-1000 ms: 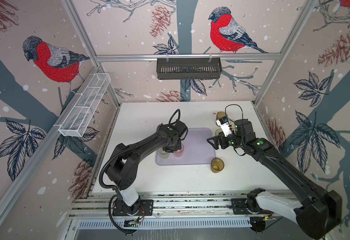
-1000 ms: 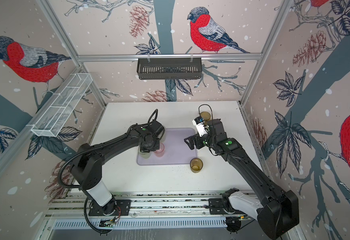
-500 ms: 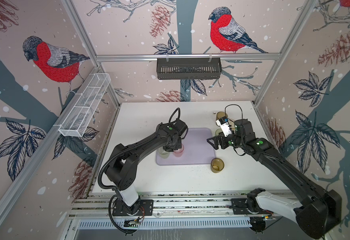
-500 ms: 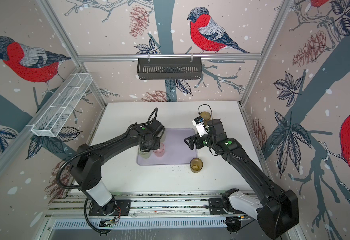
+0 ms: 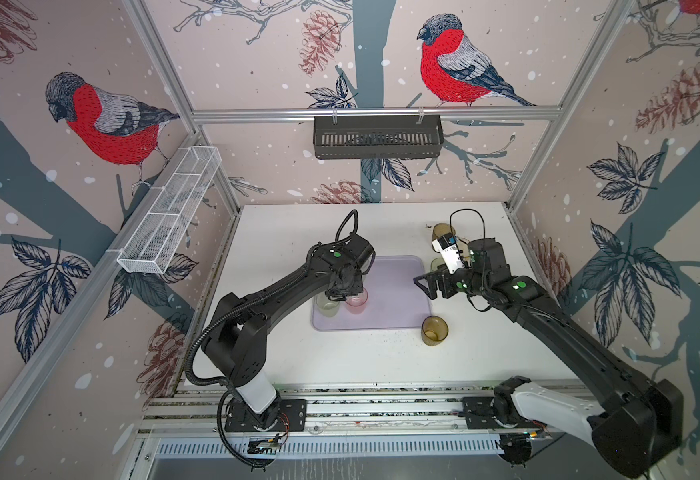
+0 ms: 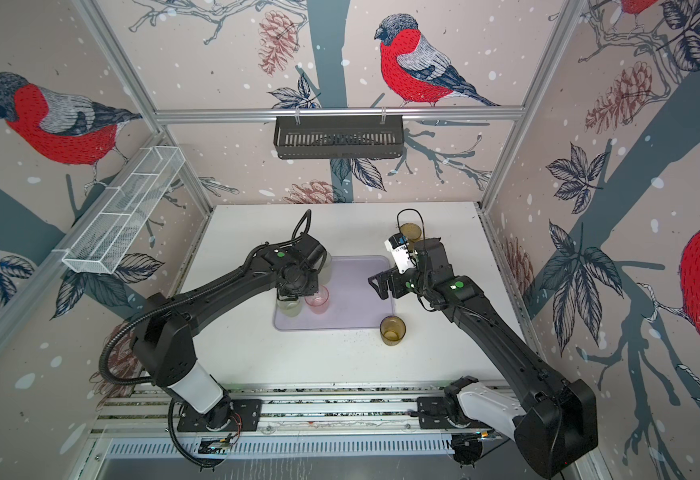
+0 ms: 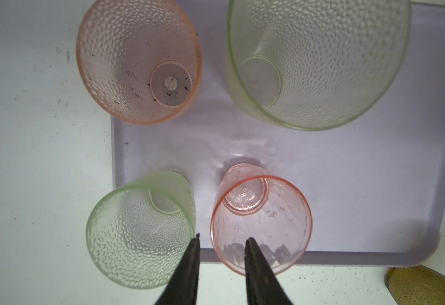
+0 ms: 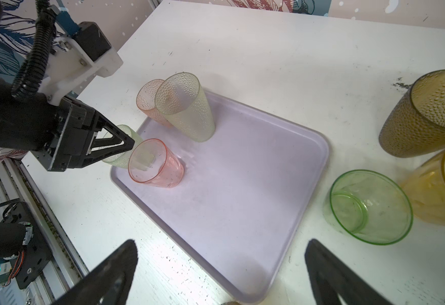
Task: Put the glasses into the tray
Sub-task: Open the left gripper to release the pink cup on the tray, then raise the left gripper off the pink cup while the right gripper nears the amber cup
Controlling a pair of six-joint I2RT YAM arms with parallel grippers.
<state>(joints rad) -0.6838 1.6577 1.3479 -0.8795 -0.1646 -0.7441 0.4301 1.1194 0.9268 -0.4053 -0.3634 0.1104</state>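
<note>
The lavender tray (image 5: 394,307) lies mid-table. On its left side stand a smooth pink glass (image 7: 261,219), a pale green dotted glass (image 7: 139,235), a dotted pink glass (image 7: 137,60) and a larger pale green glass (image 7: 319,60). My left gripper (image 7: 222,239) points down over the smooth pink glass, jaws slightly apart just above its rim. My right gripper (image 8: 220,253) hovers wide open and empty over the tray's right edge. Off the tray stand a bright green glass (image 8: 369,208), an amber glass (image 8: 438,190), a dark olive glass (image 8: 427,113) and a brown glass (image 5: 434,330).
A black slotted basket (image 5: 377,137) hangs on the back wall and a white wire basket (image 5: 169,216) on the left wall. Panelled walls close in the white table (image 5: 298,232) on three sides. The arm bases sit on rails along its front edge.
My left gripper's jaws have parted a little above the smooth pink glass's rim. My left arm has risen a little; my right arm and the glasses stay where they were.
</note>
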